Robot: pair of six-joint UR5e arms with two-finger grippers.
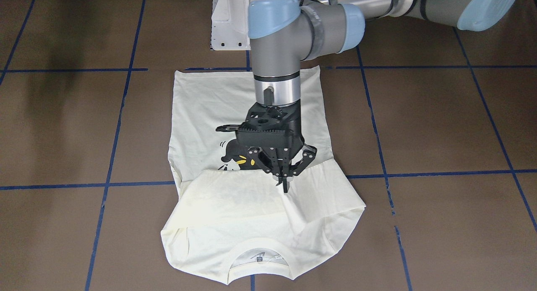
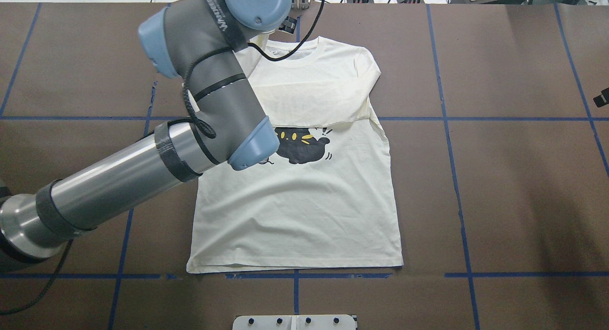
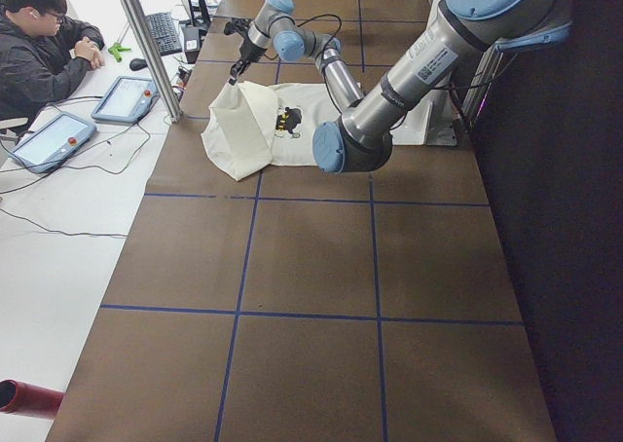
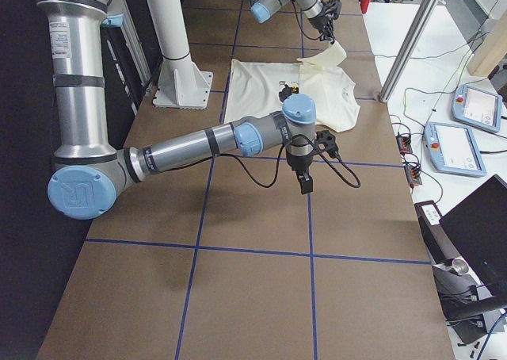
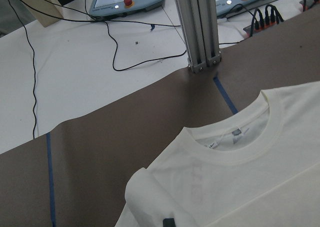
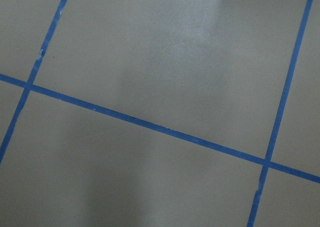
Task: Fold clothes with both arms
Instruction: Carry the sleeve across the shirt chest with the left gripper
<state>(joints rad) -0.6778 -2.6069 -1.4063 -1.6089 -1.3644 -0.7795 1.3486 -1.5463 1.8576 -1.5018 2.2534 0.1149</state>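
Note:
The clothes (image 2: 304, 216), a cream long-sleeved shirt with a black cat print (image 2: 299, 147), lie flat with the collar toward the far edge and the hem toward the robot base. A sleeve is folded across the chest (image 1: 251, 194). My left gripper (image 1: 285, 183) stands over that fold, fingers closed together on a pinch of sleeve fabric, which it holds raised (image 4: 333, 51). In the left wrist view a roll of cream cloth (image 5: 150, 197) sits by a dark fingertip (image 5: 169, 222). My right gripper (image 4: 305, 184) hangs over bare table, apart from the shirt; whether it is open I cannot tell.
The white pedestal base (image 1: 228, 27) stands just behind the hem. A metal post (image 3: 146, 43), control tablets (image 3: 127, 96) and a seated person (image 3: 44, 48) are beyond the table's far edge. Blue tape lines (image 6: 150, 124) grid the brown tabletop.

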